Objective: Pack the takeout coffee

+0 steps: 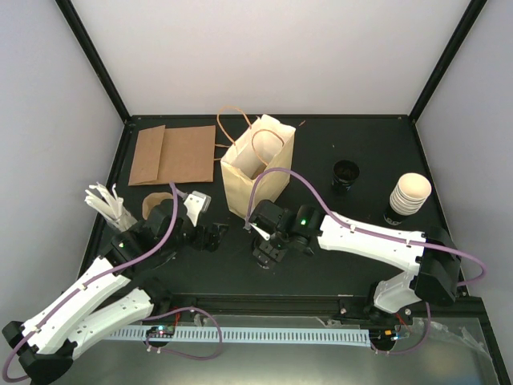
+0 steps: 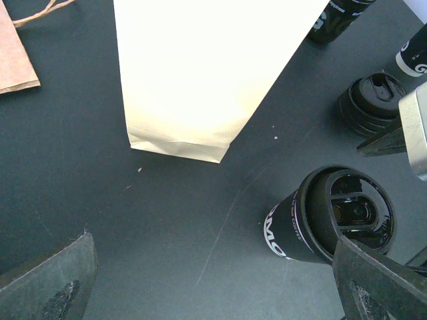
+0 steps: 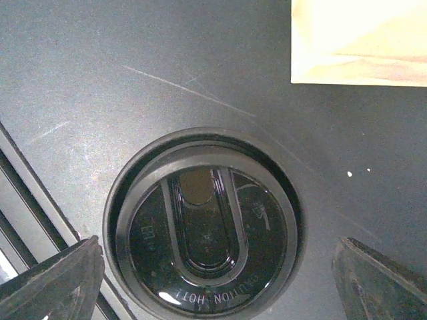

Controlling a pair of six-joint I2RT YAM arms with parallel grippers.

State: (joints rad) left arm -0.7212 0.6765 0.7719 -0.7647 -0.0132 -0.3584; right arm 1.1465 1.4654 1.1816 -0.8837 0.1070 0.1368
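Top, surface: matte black tabletop (image 1: 321, 152), plain white walls (image 1: 264, 48) around.
Top, things: open cream paper bag with loop handles (image 1: 255, 180) mid-table; stack of cream-white paper cups (image 1: 409, 195) near right edge.
Left wrist, left gripper (image 2: 213, 243): released, wide, only bare table between.
Left wrist, task thing: black lidded takeout coffee cup with white print (image 2: 300, 223), standing near cream bag's corner.
Right wrist, right gripper (image 3: 219, 243): spread wide either side of lid, not clamped.
Right wrist, edge: grey table edge strip (image 3: 20, 200) just beside cup.
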